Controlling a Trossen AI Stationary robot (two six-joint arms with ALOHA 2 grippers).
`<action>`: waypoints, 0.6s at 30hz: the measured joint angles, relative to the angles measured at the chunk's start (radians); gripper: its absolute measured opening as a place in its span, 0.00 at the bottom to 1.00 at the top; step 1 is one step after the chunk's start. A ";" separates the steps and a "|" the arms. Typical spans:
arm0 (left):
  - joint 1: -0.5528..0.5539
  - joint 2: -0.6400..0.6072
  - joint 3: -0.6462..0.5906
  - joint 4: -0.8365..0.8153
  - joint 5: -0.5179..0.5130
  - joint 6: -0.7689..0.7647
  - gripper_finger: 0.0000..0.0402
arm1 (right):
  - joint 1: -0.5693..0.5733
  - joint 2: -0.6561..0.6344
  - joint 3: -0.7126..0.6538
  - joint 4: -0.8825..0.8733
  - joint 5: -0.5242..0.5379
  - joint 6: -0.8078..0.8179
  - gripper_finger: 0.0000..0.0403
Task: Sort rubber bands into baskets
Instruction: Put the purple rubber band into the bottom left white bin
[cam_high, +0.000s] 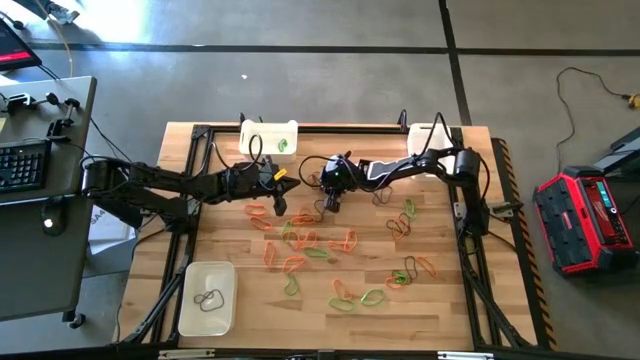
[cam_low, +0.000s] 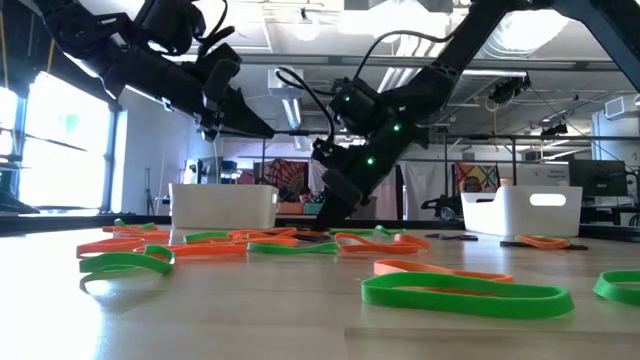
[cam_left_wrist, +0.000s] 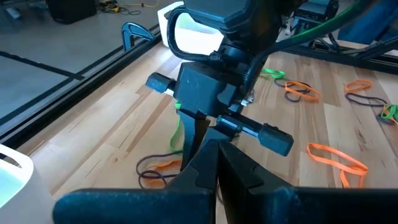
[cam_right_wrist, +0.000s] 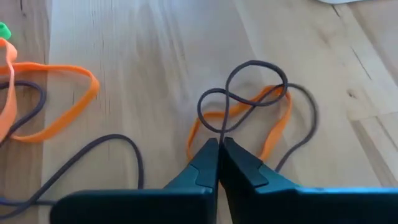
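The right gripper (cam_right_wrist: 219, 144) is lowered to the wooden table (cam_high: 440, 305) near its middle, its fingers pressed together on a twisted dark rubber band (cam_right_wrist: 249, 84) that lies over an orange rubber band (cam_right_wrist: 273, 118). The left gripper (cam_high: 279, 203) is held above the table just beside it, its fingers closed with nothing seen between them in the left wrist view. Green, orange and dark rubber bands (cam_high: 320, 250) are scattered over the middle and right of the table. A white basket (cam_high: 268, 136) at the far edge holds a green band (cam_high: 284, 146), a second basket (cam_high: 425, 134) stands at the far right corner, and a third basket (cam_high: 206, 298) at the near left holds a dark band (cam_high: 208, 298).
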 joint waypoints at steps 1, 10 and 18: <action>0.000 0.000 0.000 -0.001 0.000 0.000 0.00 | 0.002 -0.006 0.000 -0.002 0.000 0.000 0.01; -0.001 0.000 0.000 0.000 -0.015 0.030 0.05 | 0.014 -0.103 0.000 -0.006 0.005 0.011 0.00; -0.028 0.003 0.001 0.003 -0.021 0.054 0.23 | 0.039 -0.139 0.000 0.043 0.004 0.018 0.00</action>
